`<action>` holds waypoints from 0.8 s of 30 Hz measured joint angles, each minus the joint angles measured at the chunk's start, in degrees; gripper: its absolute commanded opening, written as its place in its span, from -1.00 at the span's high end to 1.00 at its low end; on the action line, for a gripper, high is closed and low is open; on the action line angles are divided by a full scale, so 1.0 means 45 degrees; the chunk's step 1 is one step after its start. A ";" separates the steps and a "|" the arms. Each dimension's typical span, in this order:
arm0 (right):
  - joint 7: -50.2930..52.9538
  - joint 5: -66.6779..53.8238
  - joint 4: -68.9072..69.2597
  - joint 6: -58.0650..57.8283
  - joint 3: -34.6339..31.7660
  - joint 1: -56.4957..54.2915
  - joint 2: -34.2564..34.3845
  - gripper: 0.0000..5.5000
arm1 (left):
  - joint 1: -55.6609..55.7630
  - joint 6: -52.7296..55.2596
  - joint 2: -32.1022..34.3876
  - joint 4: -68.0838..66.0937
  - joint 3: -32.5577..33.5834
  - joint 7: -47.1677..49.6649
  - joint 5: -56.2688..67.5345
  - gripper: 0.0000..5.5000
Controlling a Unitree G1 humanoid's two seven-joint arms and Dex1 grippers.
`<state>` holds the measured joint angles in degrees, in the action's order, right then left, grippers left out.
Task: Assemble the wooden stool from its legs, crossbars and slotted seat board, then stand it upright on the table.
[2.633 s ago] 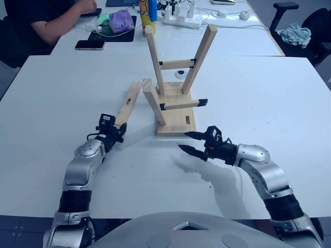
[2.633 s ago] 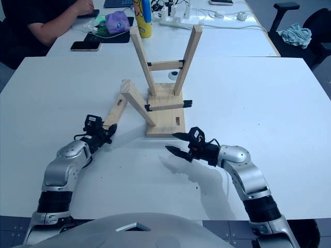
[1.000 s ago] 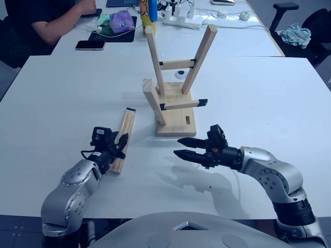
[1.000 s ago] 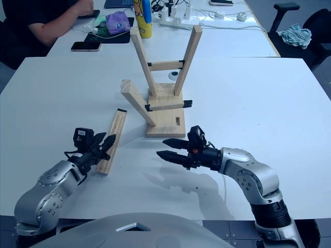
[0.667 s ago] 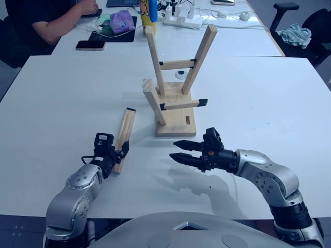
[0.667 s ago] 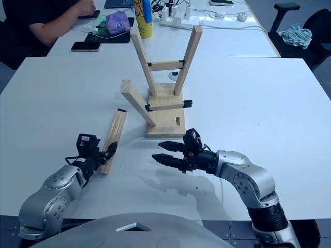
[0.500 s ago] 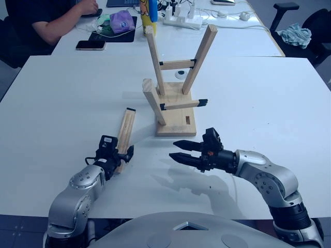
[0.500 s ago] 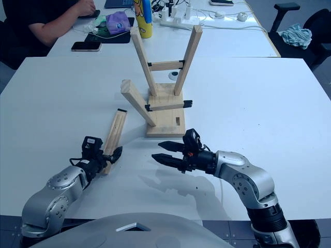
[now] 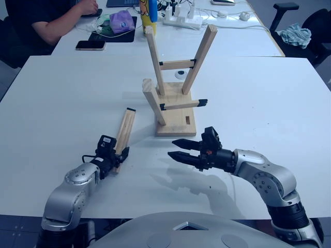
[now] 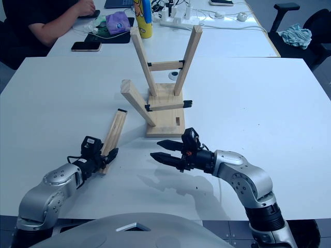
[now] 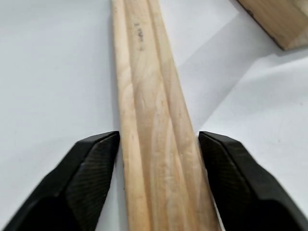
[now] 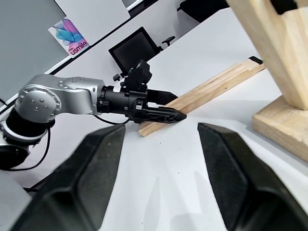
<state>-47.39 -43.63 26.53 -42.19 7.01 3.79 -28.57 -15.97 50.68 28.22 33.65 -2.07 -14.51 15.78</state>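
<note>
Left gripper (image 9: 123, 154) straddles near end of loose leg (image 9: 125, 126), flat on table (image 9: 62, 103), toward near-left corner. Right gripper (image 9: 171, 147) spread wide, near seat board (image 9: 178, 124), toward near edge.

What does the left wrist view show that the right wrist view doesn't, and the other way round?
Left wrist view: the left gripper, its fingers on both sides of the loose leg, close up. Right wrist view: the right gripper open and empty, plus the left arm seen from outside. Both: the loose leg lying on the white table.
</note>
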 measured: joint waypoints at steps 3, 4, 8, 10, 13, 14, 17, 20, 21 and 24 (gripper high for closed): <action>0.0000 0.0000 0.0000 -0.0005 -0.0029 -0.0008 -0.0068 -0.02 | -0.0006 -0.0415 0.0776 -0.0229 -0.0021 -0.0579 -0.0168 0.20; 0.0000 0.0002 0.0000 -0.0003 -0.0032 -0.0010 -0.0075 -0.02 | -0.0008 -0.0580 0.0962 -0.0319 -0.0016 -0.0783 -0.0202 0.23; 0.0000 0.0011 0.0023 0.0025 -0.0038 -0.0009 -0.0113 -0.02 | -0.0055 -0.1239 0.1770 -0.0689 0.0226 -0.1856 -0.0242 0.25; 0.0000 0.0020 0.0104 0.0082 -0.0033 -0.0001 -0.0145 -0.02 | -0.0155 -0.1646 0.2629 -0.1254 0.0992 -0.2657 -0.0222 0.25; 0.0063 0.0147 0.0162 0.0266 0.0007 0.0094 -0.0187 -0.02 | -0.0243 -0.2152 0.4219 -0.2370 0.2463 -0.4049 -0.0238 0.25; 0.0129 0.0180 0.0190 0.0309 0.0012 0.0135 -0.0181 -0.02 | -0.0238 -0.2332 0.4680 -0.2607 0.2736 -0.4596 -0.0222 0.25; 0.0421 0.0359 0.0265 0.0494 0.0029 0.0236 -0.0083 -0.02 | 0.0084 -0.3319 0.6389 -0.3358 0.3014 -0.6732 -0.0251 0.25; 0.0610 0.0381 0.0397 0.0637 0.0085 0.0250 0.0146 -0.02 | 0.1008 -0.4547 0.7937 -0.3800 0.3046 -0.9347 0.0051 0.25; 0.0632 0.0422 0.0457 0.0703 0.0113 0.0251 0.0150 -0.02 | 0.1372 -0.5007 0.8446 -0.3957 0.2958 -1.0225 0.0123 0.25; 0.0795 0.0620 0.0512 0.0898 0.0115 0.0258 0.0189 -0.02 | 0.2701 -0.5834 0.9612 -0.4473 0.2582 -1.2297 0.0286 0.25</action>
<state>-43.81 -40.84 28.84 -38.15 7.53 4.95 -27.72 -3.82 24.43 71.48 13.52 9.55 -69.85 17.07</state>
